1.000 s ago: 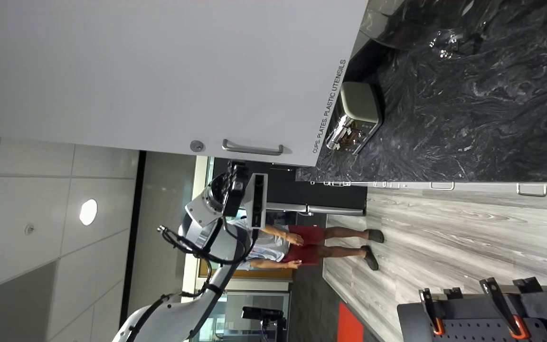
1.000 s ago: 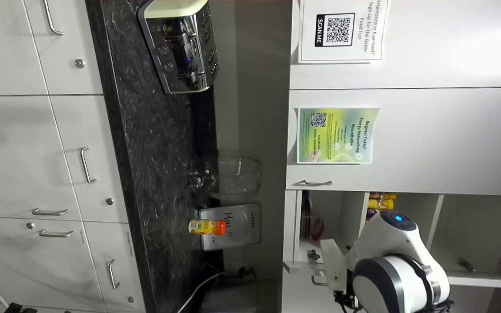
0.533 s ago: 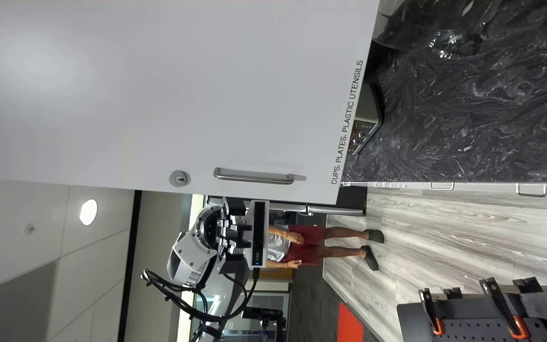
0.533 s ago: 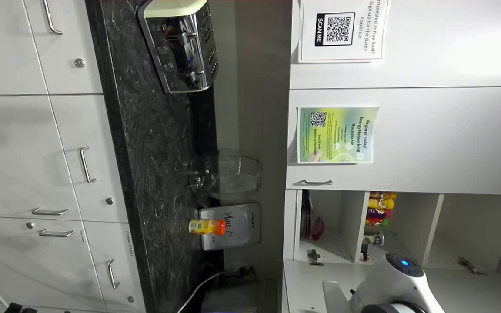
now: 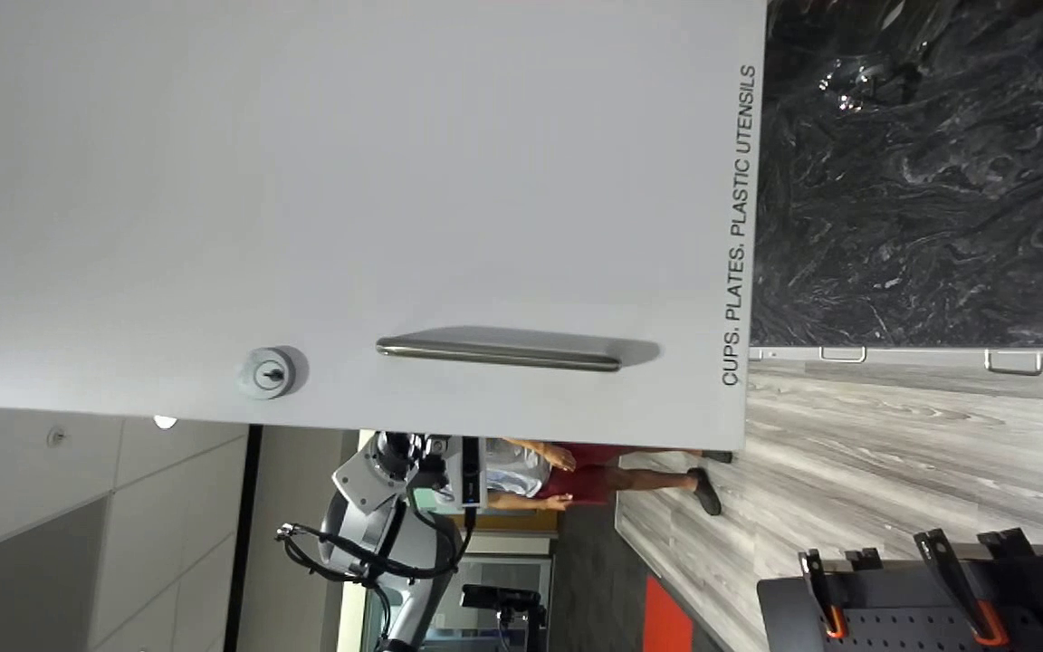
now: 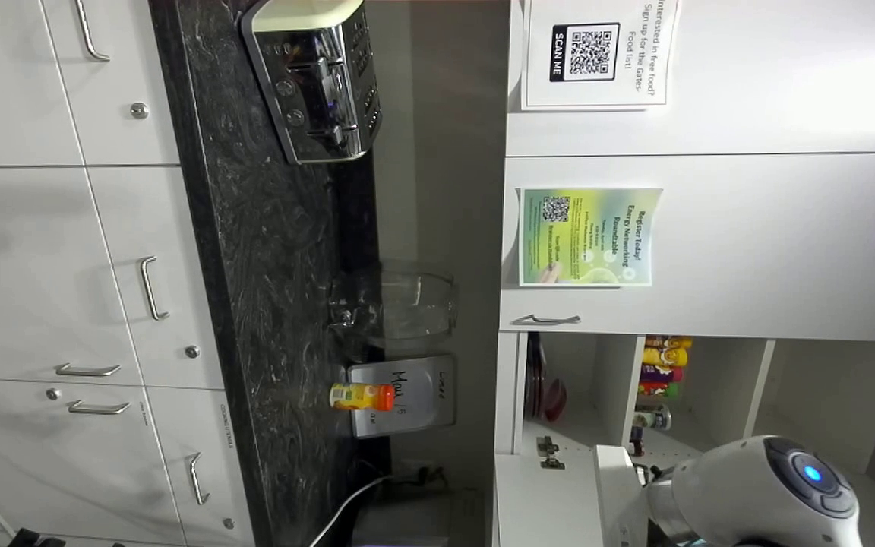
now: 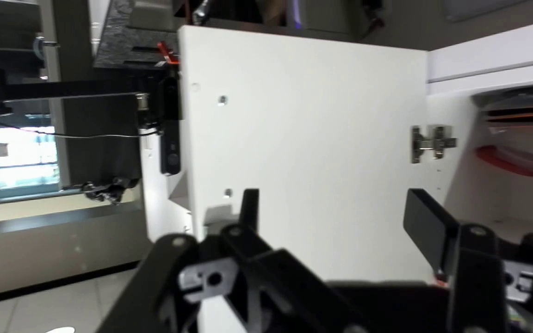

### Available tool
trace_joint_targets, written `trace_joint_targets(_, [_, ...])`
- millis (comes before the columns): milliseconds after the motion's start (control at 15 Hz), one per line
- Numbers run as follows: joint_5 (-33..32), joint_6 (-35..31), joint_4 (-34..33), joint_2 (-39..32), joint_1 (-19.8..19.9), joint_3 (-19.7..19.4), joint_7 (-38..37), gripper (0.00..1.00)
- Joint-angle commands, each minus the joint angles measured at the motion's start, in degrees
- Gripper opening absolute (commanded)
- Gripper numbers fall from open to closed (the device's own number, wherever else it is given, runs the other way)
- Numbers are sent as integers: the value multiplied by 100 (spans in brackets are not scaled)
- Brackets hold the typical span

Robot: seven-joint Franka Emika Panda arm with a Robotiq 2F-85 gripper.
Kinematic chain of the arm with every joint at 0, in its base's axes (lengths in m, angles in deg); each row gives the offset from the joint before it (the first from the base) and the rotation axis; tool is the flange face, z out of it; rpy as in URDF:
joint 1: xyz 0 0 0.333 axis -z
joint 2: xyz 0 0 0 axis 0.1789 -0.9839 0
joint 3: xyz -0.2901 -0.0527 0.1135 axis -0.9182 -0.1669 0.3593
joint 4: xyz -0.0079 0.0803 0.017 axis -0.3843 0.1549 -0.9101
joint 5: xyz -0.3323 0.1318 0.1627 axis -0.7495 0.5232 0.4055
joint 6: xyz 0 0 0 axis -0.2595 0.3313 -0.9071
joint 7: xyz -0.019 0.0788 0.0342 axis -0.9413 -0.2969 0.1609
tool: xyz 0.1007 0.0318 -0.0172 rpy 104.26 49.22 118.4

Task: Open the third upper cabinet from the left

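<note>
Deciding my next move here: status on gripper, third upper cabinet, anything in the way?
Gripper open, nothing held. Third upper cabinet open; door's inner face before gripper, contact unclear. Possible obstacle: black camera showing past door's free edge, clearance unclear.

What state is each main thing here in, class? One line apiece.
White flat door labelled "CUPS, PLATES, PLASTIC UTENSILS": open.
Black two-fingered claw: open.
White upper door bearing green paper flyer: closed.
White lower cabinet fronts: closed.
Yellow orange-capped bottle: upright, cap on.
Cream-and-chrome toaster: on or off, cannot tell.
Round blue arm light: lit.
</note>
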Motion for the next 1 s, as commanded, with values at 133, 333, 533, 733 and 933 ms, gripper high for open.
trace_joint_targets(133, [-396,-2151,-454,-256,-99,-515,351,100])
trace_joint_targets(333, [-254,-3527,-594,-260,-41,-862,725,100])
trace_joint_targets(533, [21,-4869,-583,-302,17,-1153,1203,100])
trace_joint_targets(733, [98,-4920,-472,-241,357,-904,1146,100])
trace_joint_targets(933, [107,-4947,-471,-255,358,-904,1148,100])
